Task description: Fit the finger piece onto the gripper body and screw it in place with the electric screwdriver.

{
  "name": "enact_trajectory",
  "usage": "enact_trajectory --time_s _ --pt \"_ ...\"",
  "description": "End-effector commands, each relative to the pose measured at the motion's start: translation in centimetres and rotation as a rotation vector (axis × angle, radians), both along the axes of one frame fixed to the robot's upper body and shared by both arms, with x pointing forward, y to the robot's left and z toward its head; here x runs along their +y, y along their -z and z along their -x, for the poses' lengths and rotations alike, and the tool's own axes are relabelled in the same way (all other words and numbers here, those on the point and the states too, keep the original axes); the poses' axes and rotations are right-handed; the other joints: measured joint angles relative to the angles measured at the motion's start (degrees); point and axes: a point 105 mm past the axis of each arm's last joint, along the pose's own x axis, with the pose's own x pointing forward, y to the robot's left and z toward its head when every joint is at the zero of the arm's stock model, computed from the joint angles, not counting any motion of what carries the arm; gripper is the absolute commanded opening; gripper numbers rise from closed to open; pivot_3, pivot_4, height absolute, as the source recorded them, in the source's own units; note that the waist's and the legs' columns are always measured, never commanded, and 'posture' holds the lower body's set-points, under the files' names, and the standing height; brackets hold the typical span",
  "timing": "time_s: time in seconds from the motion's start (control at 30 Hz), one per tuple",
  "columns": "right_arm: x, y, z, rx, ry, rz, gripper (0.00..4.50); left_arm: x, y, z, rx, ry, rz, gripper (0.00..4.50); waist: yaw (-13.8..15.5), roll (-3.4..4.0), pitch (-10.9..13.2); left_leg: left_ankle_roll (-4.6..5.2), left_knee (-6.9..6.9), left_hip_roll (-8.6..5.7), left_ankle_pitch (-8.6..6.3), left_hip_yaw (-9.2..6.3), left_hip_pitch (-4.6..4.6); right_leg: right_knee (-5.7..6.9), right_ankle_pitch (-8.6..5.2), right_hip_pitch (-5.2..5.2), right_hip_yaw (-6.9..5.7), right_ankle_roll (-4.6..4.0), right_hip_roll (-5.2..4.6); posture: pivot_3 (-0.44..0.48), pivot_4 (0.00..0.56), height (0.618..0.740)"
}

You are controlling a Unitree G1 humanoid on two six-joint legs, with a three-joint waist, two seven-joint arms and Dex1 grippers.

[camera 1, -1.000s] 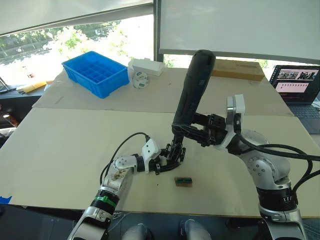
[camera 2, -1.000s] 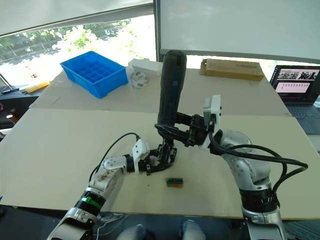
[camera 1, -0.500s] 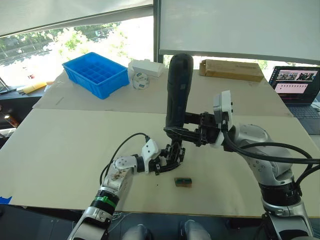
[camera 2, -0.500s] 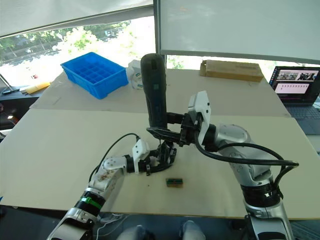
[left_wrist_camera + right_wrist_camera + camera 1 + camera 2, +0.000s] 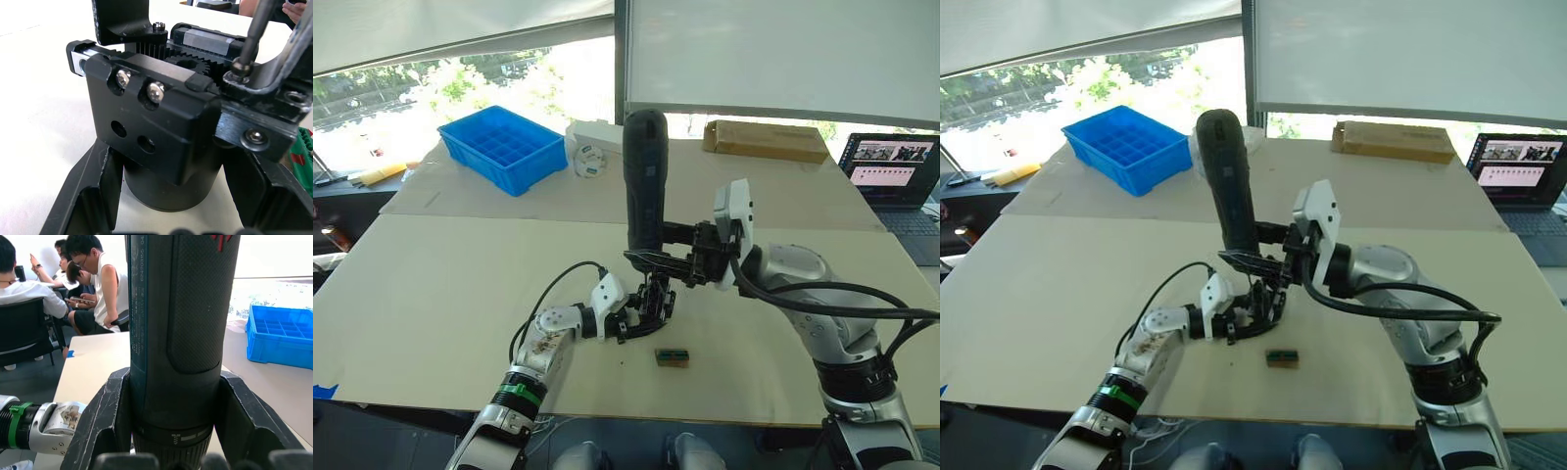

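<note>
R gripper (image 5: 658, 257) is clamping the electric screwdriver (image 5: 644, 181) near-upright over the table (image 5: 431, 284) centre, its thin bit (image 5: 249, 36) touching a screw on the gripper body (image 5: 161, 142). L gripper (image 5: 631, 318) is holding that body, fingers either side of its round base. Small green block (image 5: 672, 356) is lying nearby.

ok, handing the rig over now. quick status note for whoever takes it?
Left tool: shut on the gripper body, holding it upright on the table.
Right tool: shut on the electric screwdriver, held near vertical above the body.
Bit is down on a screw on the finger piece, which sits on the body.
Two screws show in the front block.
Whether this screw is tight cannot be seen.
Left: finish driving it, check, lift the driver off.
A small green block lies beside the body.
</note>
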Motion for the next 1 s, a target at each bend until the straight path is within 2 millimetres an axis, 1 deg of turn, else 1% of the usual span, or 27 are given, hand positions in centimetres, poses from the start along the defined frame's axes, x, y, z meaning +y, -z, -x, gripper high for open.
enact_trajectory --time_s 0.03,0.4,0.53,0.63,0.67,0.77,0.9,1.0 --pt "-0.2 4.9 -0.6 0.174 0.043 0.119 1.91 0.0 0.9 0.5 0.041 0.019 -0.009 2.44 0.00 -0.01 -0.16 0.01 0.00 0.00 -0.01 -0.01 0.00 -0.01 0.00 0.01 0.00 0.00 0.00 0.000 0.150 0.740" --pt "-1.2 3.9 -1.1 0.126 0.074 0.118 1.91 -0.1 0.8 0.4 0.038 0.017 -0.007 2.44 0.01 -0.04 -0.47 0.01 -0.03 0.00 -0.02 -0.16 -0.01 -0.04 -0.03 0.04 0.01 -0.04 -0.04 0.000 0.150 0.740" --pt "-1.4 2.8 -1.0 0.075 0.063 0.105 1.91 -0.1 0.8 0.4 0.038 0.015 -0.006 2.44 0.06 -0.04 -0.47 0.02 -0.03 0.00 -0.02 -0.19 -0.03 -0.05 -0.03 0.04 0.02 -0.04 -0.06 0.000 0.150 0.740" --pt "-1.6 0.8 -0.8 0.008 0.043 0.065 1.91 -0.1 0.8 0.5 0.038 0.014 -0.007 2.44 0.09 -0.04 -0.47 0.03 -0.03 0.00 -0.03 -0.21 -0.05 -0.06 -0.03 0.03 0.01 -0.05 -0.07 0.000 0.150 0.740" --pt "-1.6 -0.3 -0.6 -0.022 0.031 0.040 1.91 -0.1 0.9 0.5 0.039 0.014 -0.008 2.44 0.10 -0.04 -0.47 0.03 -0.03 -0.01 -0.03 -0.22 -0.06 -0.06 -0.03 0.03 0.01 -0.05 -0.07 0.000 0.150 0.740" --pt "-1.4 -3.8 0.7 -0.152 -0.057 -0.074 1.91 -0.1 1.1 0.4 0.039 0.010 -0.020 2.44 0.12 -0.05 -0.45 0.04 -0.02 -0.01 -0.03 -0.22 -0.11 -0.06 -0.03 -0.02 0.01 -0.05 -0.08 0.000 0.150 0.740" --pt "-1.7 -7.4 2.4 -0.275 -0.121 -0.219 1.91 0.0 1.5 0.1 0.036 -0.007 -0.053 2.44 0.38 -0.01 -0.38 0.03 -0.03 -0.01 -0.03 -0.22 -0.33 -0.04 -0.03 -0.21 -0.03 -0.05 -0.03 0.000 0.150 0.740" --pt "-2.0 -8.3 3.7 -0.358 -0.169 -0.223 1.91 0.0 1.8 -0.2 0.026 -0.018 -0.075 2.44 0.62 -0.01 -0.36 0.04 -0.01 -0.07 -0.02 -0.21 -0.34 -0.04 -0.01 -0.19 -0.12 -0.02 0.04 0.000 0.150 0.740"
